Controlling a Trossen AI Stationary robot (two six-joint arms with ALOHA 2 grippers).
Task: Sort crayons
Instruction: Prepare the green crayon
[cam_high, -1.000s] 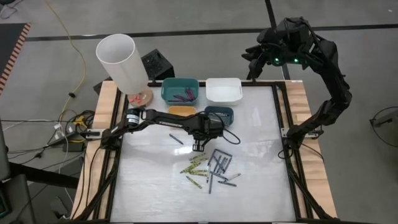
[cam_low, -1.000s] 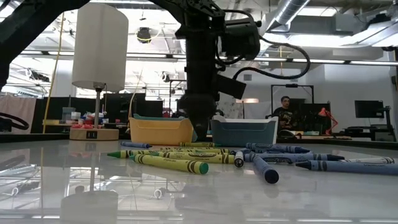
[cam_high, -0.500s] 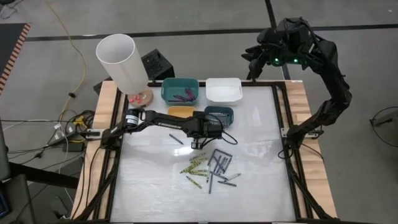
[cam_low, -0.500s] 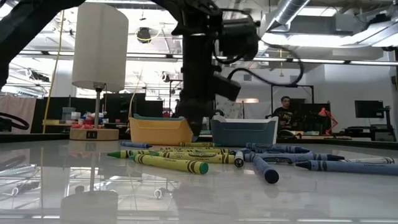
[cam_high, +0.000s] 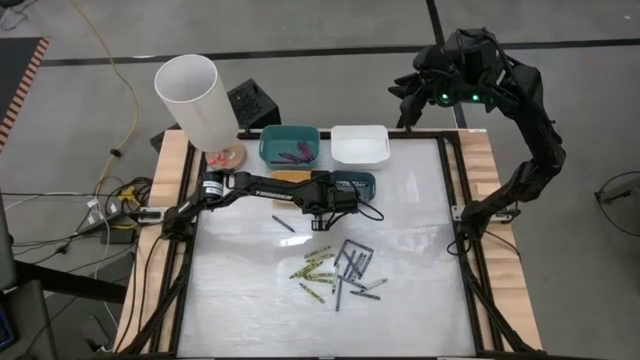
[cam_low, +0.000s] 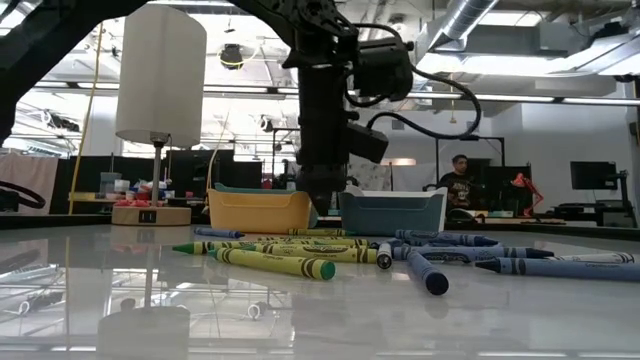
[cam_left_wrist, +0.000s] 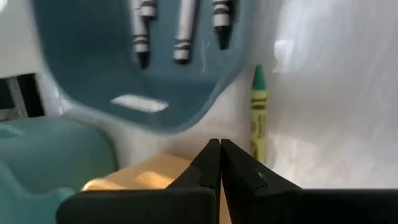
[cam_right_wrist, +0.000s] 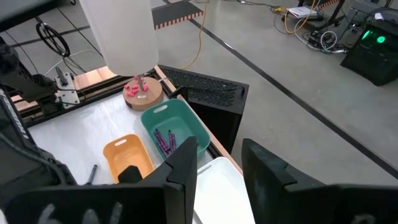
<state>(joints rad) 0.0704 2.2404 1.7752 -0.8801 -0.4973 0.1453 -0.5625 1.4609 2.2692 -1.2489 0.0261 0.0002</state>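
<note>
Left gripper (cam_high: 322, 201) clenched shut on nothing, hanging between the yellow bin (cam_high: 291, 178) and the dark blue bin (cam_high: 352, 181), above a yellow-green crayon (cam_left_wrist: 258, 111) lying flat beside them. Black-tipped crayons (cam_left_wrist: 181, 28) sit in the dark blue bin, side by side. Teal bin (cam_high: 290, 146) holds purple ones; white bin (cam_high: 360, 146) next to it. Loose crayons (cam_high: 337, 268) pile mid-table, flat, pointing every way. White lamp (cam_high: 197, 101) at the table corner. Right gripper (cam_right_wrist: 217, 165) parted, empty, raised off the table's far edge.
</note>
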